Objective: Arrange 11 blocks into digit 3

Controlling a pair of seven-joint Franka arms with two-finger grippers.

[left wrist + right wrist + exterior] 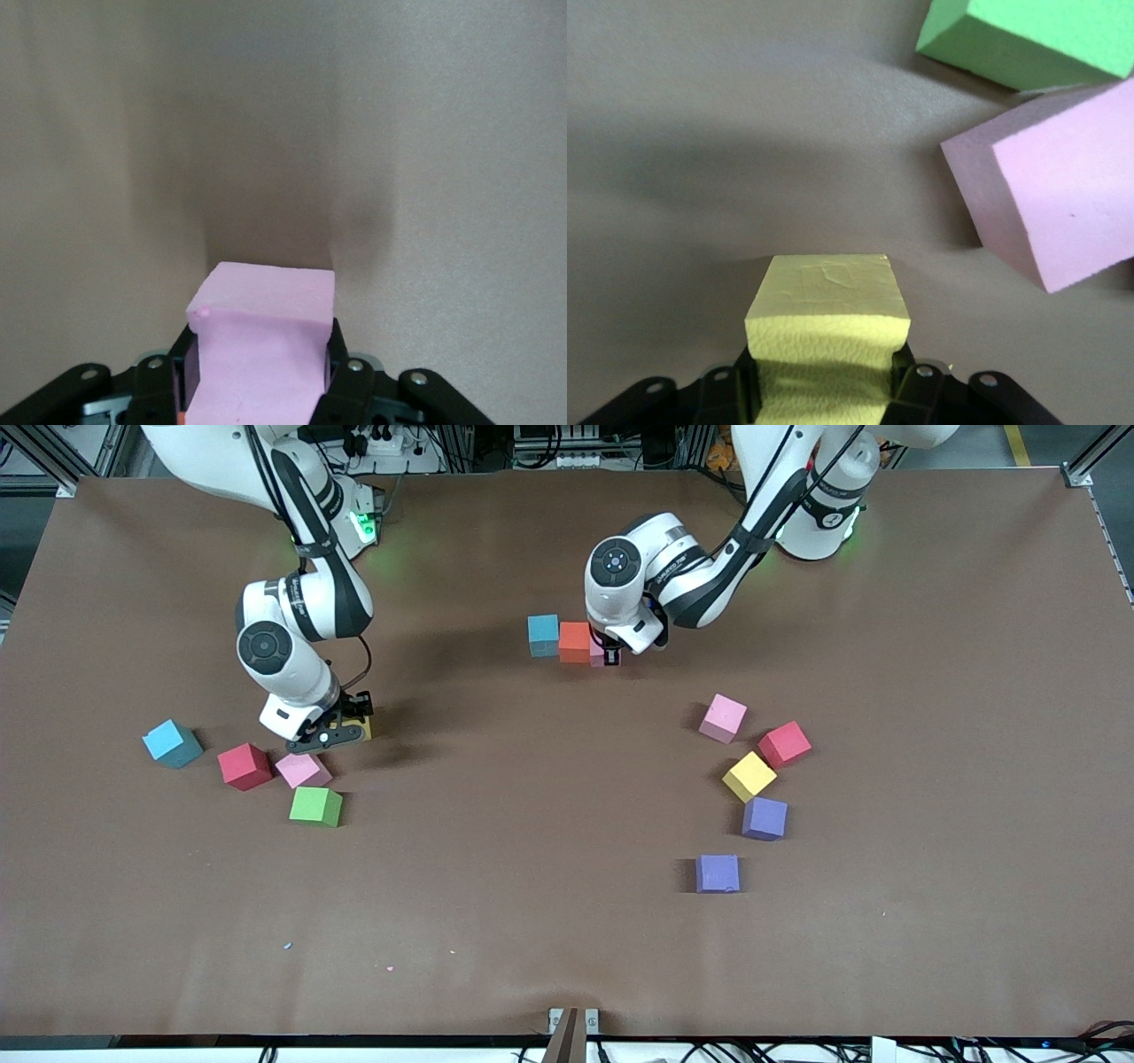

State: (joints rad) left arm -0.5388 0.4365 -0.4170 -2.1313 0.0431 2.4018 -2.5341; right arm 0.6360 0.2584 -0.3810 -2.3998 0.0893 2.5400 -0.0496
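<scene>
Blocks counted from the front view: thirteen in all, by my tally. Two blue: one blue block at the start of a row of three near the table's middle, one blue block toward the right arm's end. One orange block sits touching the first blue in that row. Three pink: the pink block at the row's end just beside the orange, clamped between the left gripper fingers, as I also see in the left wrist view; a pink block in the loose group toward the left arm's end; a pink block near the right gripper. Two yellow: one yellow block pinched in the right gripper, held above the table; one yellow block in the loose group. Two red: red block beside that yellow, red block beside the pink by the right arm. One green block, nearer the camera than that pink. Two purple: purple block and purple block, the latter nearest the camera. No containers on the table.
</scene>
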